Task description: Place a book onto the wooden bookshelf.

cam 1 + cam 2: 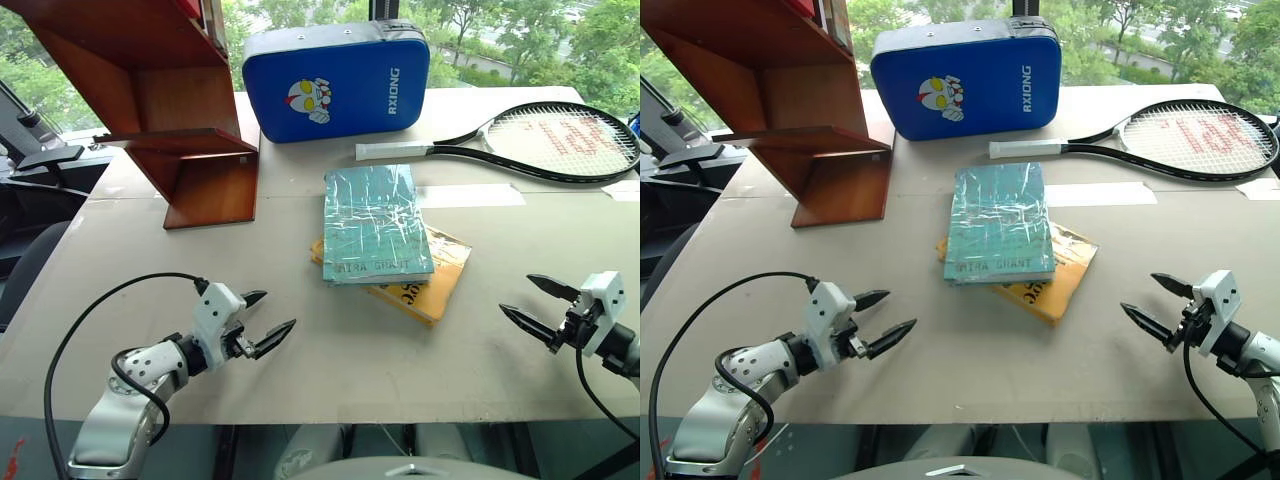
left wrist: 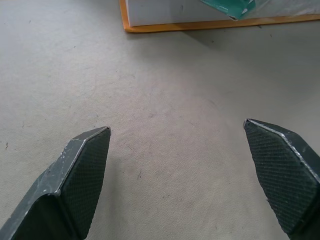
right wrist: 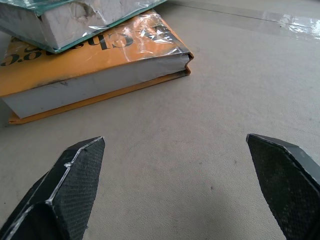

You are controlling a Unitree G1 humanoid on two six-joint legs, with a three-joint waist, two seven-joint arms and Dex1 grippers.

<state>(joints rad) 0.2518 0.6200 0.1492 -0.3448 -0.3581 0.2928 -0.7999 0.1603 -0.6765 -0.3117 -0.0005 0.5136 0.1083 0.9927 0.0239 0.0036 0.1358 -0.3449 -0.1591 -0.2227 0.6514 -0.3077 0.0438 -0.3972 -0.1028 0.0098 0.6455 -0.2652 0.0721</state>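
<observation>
The book [image 1: 376, 223], teal-green with a shiny crinkled wrapping, lay flat near the middle of the counter [image 1: 330, 370]. It rested on top of a yellow-orange book [image 1: 425, 285], which stuck out from under it toward the robot and to the right side. Dark lettering ran along the edge of the teal cover nearest to the robot.

The wooden bookshelf [image 1: 170, 110] stood at the far left of the counter, well apart from the two books. Its lower reddish-brown boards were bare, but books could be seen in its upper part. Beside it, at the back, a blue padded case [image 1: 335, 78] with a cartoon figure stood upright. To the right of the case a tennis racket [image 1: 540, 140] lay flat, with its white handle pointing toward the middle.

The left hand [image 1: 270, 322] hovered over the near left part of the counter with its two black fingers spread wide, and it held nothing. The right hand [image 1: 538, 305] hovered over the near right part, also wide open and empty. Both hands pointed inward to the books but touched neither. In the right wrist view the stacked books [image 3: 95, 65] lay just ahead of the open fingers [image 3: 75, 185].
</observation>
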